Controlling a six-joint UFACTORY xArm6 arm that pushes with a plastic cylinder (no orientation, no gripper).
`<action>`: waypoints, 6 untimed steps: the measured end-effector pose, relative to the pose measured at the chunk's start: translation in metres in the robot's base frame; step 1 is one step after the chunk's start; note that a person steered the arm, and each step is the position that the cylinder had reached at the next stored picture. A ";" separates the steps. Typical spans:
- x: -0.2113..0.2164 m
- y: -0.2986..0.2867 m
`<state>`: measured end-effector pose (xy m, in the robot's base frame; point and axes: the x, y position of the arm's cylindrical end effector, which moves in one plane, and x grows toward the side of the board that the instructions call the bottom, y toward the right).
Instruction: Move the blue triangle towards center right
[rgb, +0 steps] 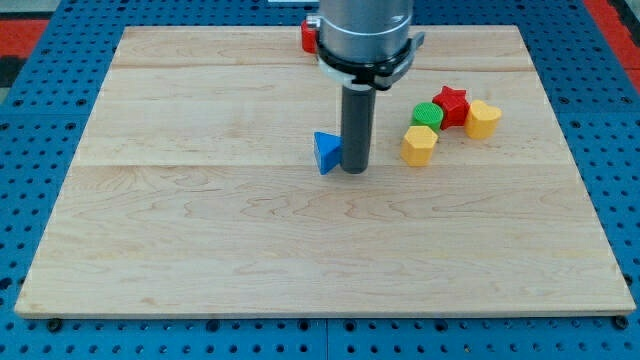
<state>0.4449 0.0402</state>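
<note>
The blue triangle (326, 152) lies on the wooden board (200, 230) a little above the middle. My tip (355, 171) stands right against the triangle's right side, touching or almost touching it. The rod rises from there to the grey arm body at the view's top.
A cluster of blocks sits at the view's right: a green round block (427, 114), a red star (451, 103), a yellow block (484, 118) and another yellow block (419, 144). A red block (308, 36) shows partly behind the arm at the top. Blue pegboard surrounds the board.
</note>
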 end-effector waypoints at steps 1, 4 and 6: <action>-0.013 -0.005; -0.047 -0.139; -0.114 -0.080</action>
